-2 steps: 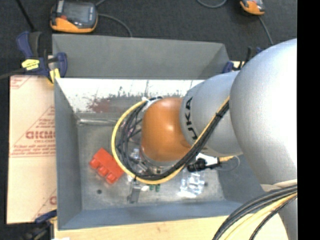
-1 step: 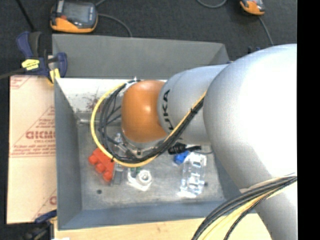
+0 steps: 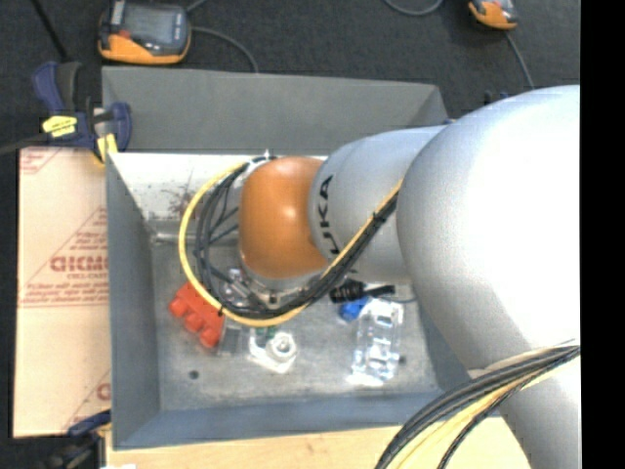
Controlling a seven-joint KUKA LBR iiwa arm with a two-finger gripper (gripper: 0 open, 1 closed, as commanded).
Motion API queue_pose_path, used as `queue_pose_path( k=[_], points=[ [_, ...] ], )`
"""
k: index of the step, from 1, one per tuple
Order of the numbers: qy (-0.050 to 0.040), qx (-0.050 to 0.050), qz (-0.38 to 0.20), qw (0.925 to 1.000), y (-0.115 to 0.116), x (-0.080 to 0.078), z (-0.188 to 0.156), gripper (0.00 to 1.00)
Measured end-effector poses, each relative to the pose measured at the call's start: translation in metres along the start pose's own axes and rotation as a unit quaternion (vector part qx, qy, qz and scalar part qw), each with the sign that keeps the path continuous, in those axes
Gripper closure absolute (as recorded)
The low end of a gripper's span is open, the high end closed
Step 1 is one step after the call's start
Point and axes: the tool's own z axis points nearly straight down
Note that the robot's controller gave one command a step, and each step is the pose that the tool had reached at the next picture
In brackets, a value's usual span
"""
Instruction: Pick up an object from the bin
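- Dark flooring surrounds a grey metal bin (image 3: 132, 262), its floor strewn with a few small loose things, as the arm reaches in from the right.
- An orange cover (image 3: 278, 218) on the wrist, ringed by yellow and black cables (image 3: 195, 233), hangs over the middle of the bin and hides most of the gripper (image 3: 246, 296) below it.
- Whether the gripper is open or closed cannot be told.
- A red blocky piece (image 3: 195, 316) lies just left of the gripper, its long axis apparently running from far-left to near-right.
- A clear round piece (image 3: 273, 350) sits just on the near side of the gripper, close beside the red one.
- A clear plastic packet with a blue part (image 3: 376, 345) rests further right, apart from both.
- Nothing can be seen held; a pick of the red piece would likely call for a short shift left, while the round piece would need a shift toward the near wall.
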Motion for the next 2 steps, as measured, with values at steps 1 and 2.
queue_pose_path(
  k=[1,2],
  points=[
    [-0.0039,-0.002,0.005,1.0000,0.001,-0.009,-0.109,1.00],
    [-0.0020,-0.001,0.021,0.9998,-0.001,0.011,-0.155,1.00]
  ],
)
